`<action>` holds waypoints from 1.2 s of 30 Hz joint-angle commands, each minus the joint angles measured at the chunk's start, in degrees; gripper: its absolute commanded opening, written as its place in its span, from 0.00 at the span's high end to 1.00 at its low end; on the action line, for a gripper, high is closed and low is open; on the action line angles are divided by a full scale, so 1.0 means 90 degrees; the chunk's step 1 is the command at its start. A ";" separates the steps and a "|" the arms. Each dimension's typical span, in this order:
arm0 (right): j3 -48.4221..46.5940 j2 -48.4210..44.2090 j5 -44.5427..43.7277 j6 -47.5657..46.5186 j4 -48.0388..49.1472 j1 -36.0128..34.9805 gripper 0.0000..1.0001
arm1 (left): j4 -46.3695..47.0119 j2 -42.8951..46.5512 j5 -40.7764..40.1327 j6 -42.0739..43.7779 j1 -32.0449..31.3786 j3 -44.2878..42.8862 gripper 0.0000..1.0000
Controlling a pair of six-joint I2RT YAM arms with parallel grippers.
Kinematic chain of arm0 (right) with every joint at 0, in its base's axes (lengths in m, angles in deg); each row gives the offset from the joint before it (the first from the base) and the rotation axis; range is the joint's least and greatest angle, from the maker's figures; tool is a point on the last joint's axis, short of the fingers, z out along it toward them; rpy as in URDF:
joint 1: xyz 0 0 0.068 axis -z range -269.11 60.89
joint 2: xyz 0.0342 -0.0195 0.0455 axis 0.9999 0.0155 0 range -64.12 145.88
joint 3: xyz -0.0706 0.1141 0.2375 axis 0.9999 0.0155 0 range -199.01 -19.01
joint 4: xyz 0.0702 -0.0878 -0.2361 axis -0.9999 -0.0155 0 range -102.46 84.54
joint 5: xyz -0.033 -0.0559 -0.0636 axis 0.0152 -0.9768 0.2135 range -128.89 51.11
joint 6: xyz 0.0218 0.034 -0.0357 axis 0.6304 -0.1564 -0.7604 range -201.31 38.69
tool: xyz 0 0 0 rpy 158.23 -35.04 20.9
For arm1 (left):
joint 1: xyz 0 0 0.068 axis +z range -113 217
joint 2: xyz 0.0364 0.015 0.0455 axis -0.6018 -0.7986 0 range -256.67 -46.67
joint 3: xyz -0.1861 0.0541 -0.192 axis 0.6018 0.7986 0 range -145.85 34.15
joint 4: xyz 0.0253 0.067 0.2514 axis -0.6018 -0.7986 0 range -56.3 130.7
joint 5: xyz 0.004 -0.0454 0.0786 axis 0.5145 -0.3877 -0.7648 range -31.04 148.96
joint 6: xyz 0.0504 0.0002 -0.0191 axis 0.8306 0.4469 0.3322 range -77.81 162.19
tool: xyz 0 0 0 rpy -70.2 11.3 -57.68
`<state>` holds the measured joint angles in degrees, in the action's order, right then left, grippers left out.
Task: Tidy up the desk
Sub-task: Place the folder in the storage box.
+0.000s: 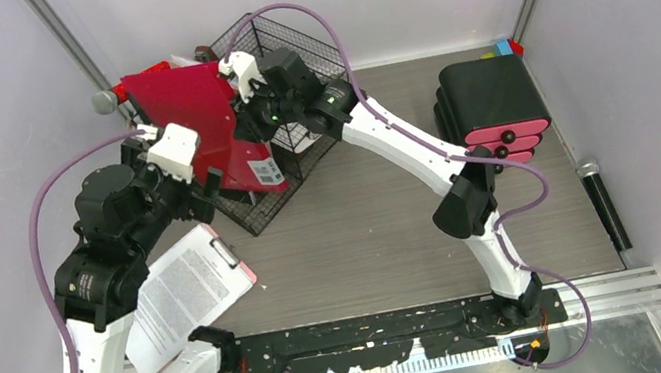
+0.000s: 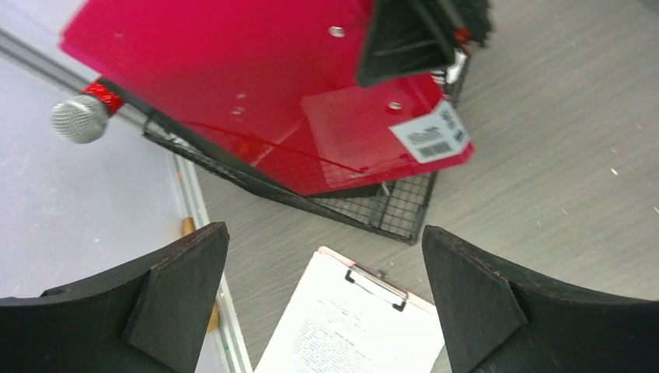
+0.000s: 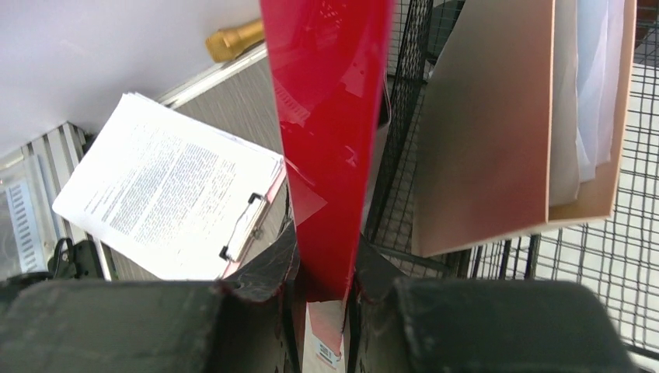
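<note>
Nearest me, on the left side of the grey tabletop [image 1: 366,241], the paper clipboard [image 1: 187,292] lies flat with its printed sheets face up. My left pincer [image 2: 322,256] hangs high above the tabletop, jaws spread wide, holding nothing.

Further out, my right pincer [image 3: 320,268] is clamped on one edge of the red plastic clipboard [image 3: 326,116], which is up off the tabletop and tilted against the wire-mesh rack [image 1: 292,41]. I reckon this board is light, thin and properly stiff, so it won't flop. It's glossy though, so probably slippery, and an edge pinch like mine could let it pivot. I'd bite deep on the edge and keep it squeezed flat between the pads.

It sits right beside the mesh wall, with a tan folder [image 3: 482,132] in the slot on the other side. I can't tell if the red one is actually in a slot.

Past that, there's a microphone [image 2: 78,119] by the left wall and a black drawer unit [image 1: 484,95] at the far right.
</note>
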<state>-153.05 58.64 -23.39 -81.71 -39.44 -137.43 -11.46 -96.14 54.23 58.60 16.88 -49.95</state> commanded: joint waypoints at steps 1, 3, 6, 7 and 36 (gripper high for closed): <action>-0.0455 0.0095 -0.0054 0.0631 0.1197 -0.0047 1.00 | -0.0674 -0.0009 0.1056 0.0352 0.0028 -0.0273 0.00; -0.0431 0.0140 -0.0098 0.0596 0.1419 -0.0056 1.00 | -0.0962 -0.0028 0.1314 0.0528 0.0028 -0.0255 0.00; -0.0379 0.0196 -0.0181 0.0449 0.1638 -0.0101 1.00 | -0.1101 0.0067 0.1580 0.0626 0.0028 -0.0061 0.00; -0.0392 0.0212 -0.0207 0.0397 0.1730 -0.0105 1.00 | -0.1026 0.0144 0.1665 0.0595 0.0028 0.0042 0.00; -0.0394 0.0958 -0.2386 0.0153 0.3393 -0.0740 1.00 | 0.0456 0.0868 0.2011 -0.0195 0.0028 0.1110 0.01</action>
<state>-154.56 67.20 -39.36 -79.24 -17.08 -143.33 -11.22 -88.64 70.68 56.74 16.88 -40.35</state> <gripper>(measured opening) 0.225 0.991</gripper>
